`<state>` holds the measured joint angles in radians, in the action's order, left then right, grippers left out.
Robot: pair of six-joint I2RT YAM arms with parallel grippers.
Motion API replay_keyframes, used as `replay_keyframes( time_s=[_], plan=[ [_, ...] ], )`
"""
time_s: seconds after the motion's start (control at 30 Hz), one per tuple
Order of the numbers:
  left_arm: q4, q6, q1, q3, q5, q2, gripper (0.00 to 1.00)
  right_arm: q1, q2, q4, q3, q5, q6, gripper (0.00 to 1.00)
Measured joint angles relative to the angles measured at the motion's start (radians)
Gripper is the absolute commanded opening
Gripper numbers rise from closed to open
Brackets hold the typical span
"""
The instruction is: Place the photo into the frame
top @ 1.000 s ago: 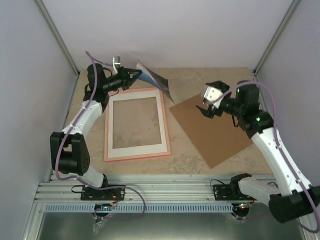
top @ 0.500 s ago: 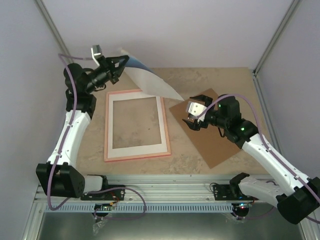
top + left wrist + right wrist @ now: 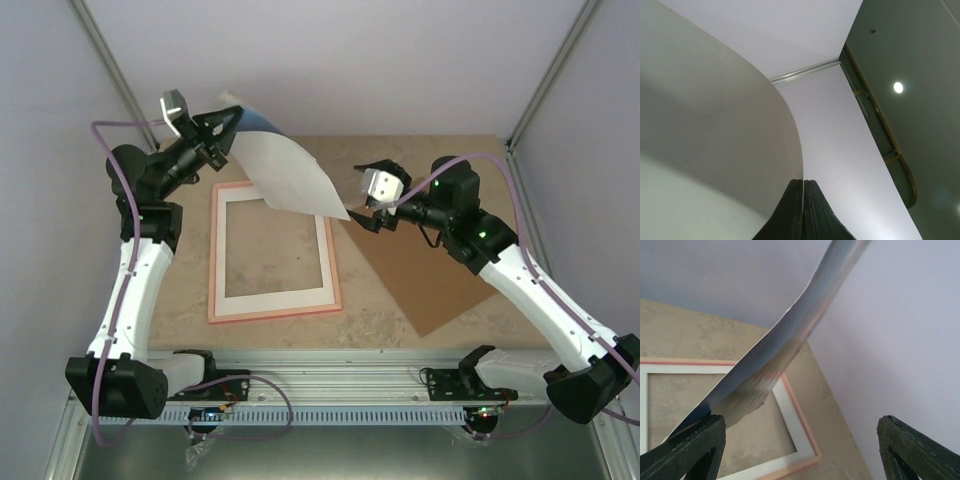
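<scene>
Left end effector (image 3: pixel 231 126) pinches the photo (image 3: pixel 290 175) aloft over the frame (image 3: pixel 272 314), which lies near the table's (image 3: pixel 400 150) left edge; right end effector (image 3: pixel 363 196), fingers spread, hovers at the photo's lower corner.

This is a robot test cell in a lab, not a home or a shop. Two white-and-black arms, the left arm (image 3: pixel 135 290) and the right arm (image 3: pixel 530 290), are bolted to a slotted aluminium rail (image 3: pixel 330 385) along the near edge of a stone-patterned bench (image 3: pixel 430 155). Plain white panels (image 3: pixel 340 60) close the bench in on the left, far and right sides, joined by aluminium corner posts (image 3: pixel 552 75). Purple cables (image 3: pixel 128 123) loop along the arms. The left wrist view looks up past a panel to a grey ceiling (image 3: pixel 920 60) with a round recessed lamp (image 3: pixel 898 87).
</scene>
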<state>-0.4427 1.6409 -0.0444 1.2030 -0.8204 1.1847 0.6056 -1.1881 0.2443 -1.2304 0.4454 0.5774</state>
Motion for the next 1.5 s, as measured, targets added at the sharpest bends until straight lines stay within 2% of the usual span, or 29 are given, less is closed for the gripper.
replay_keyframes(
  time_s=[0.1, 0.33, 0.57, 0.63, 0.67, 0.8, 0.87, 0.9, 0.93, 0.97, 1.0, 1.1, 1.13, 1.17, 1.33, 1.4, 1.5],
  plan=[
    [-0.016, 0.016, 0.01, 0.0, 0.006, -0.009, 0.0, 0.012, 0.016, 0.023, 0.036, 0.013, 0.026, 0.88],
    [-0.042, 0.058, 0.031, 0.0, 0.031, -0.009, 0.0, 0.011, 0.158, 0.071, 0.238, 0.052, 0.034, 0.94],
    [-0.059, 0.084, 0.032, 0.001, 0.045, -0.017, 0.0, 0.012, 0.103, -0.024, 0.158, 0.048, -0.095, 0.92],
    [-0.058, 0.085, 0.032, 0.001, 0.045, -0.027, 0.0, 0.012, 0.059, -0.063, 0.116, 0.046, -0.137, 0.81],
    [-0.059, 0.085, 0.032, 0.001, 0.045, -0.034, 0.0, 0.012, 0.034, -0.082, 0.093, 0.043, -0.166, 0.69],
    [-0.058, 0.084, 0.032, 0.001, 0.045, -0.061, 0.01, 0.012, -0.011, -0.117, 0.046, 0.039, -0.229, 0.04],
    [-0.058, 0.083, 0.032, -0.001, 0.045, -0.074, 0.13, 0.013, -0.017, -0.121, 0.025, 0.036, -0.249, 0.01],
    [-0.057, 0.079, 0.032, -0.003, 0.045, -0.079, 0.23, 0.013, -0.016, -0.12, 0.017, 0.032, -0.254, 0.01],
    [-0.054, 0.07, 0.032, -0.008, 0.045, -0.085, 0.35, 0.013, -0.015, -0.12, 0.01, 0.026, -0.257, 0.01],
    [-0.047, 0.053, 0.033, -0.013, 0.045, -0.092, 0.52, 0.013, -0.013, -0.117, 0.001, 0.018, -0.257, 0.01],
    [-0.031, 0.029, 0.034, -0.015, 0.043, -0.098, 0.62, 0.011, -0.01, -0.114, -0.006, 0.016, -0.256, 0.01],
    [0.111, -0.151, 0.042, 0.006, 0.044, -0.107, 0.84, 0.0, 0.008, -0.082, -0.024, 0.019, -0.248, 0.01],
    [0.191, -0.243, 0.049, 0.034, 0.049, -0.102, 0.95, -0.005, 0.016, -0.066, -0.029, 0.023, -0.245, 0.01],
    [0.282, -0.351, 0.056, 0.074, 0.059, -0.092, 0.98, -0.013, 0.026, -0.046, -0.035, 0.029, -0.24, 0.0],
    [0.702, -0.979, 0.069, 0.285, 0.137, -0.039, 1.0, -0.078, 0.061, 0.085, -0.082, 0.078, -0.217, 0.01],
    [0.804, -1.197, 0.07, 0.28, 0.163, -0.055, 0.99, -0.111, 0.06, 0.143, -0.112, 0.099, -0.204, 0.01],
    [0.911, -1.509, 0.07, 0.186, 0.185, -0.111, 0.99, -0.153, 0.045, 0.229, -0.163, 0.128, -0.177, 0.0]
  ],
)
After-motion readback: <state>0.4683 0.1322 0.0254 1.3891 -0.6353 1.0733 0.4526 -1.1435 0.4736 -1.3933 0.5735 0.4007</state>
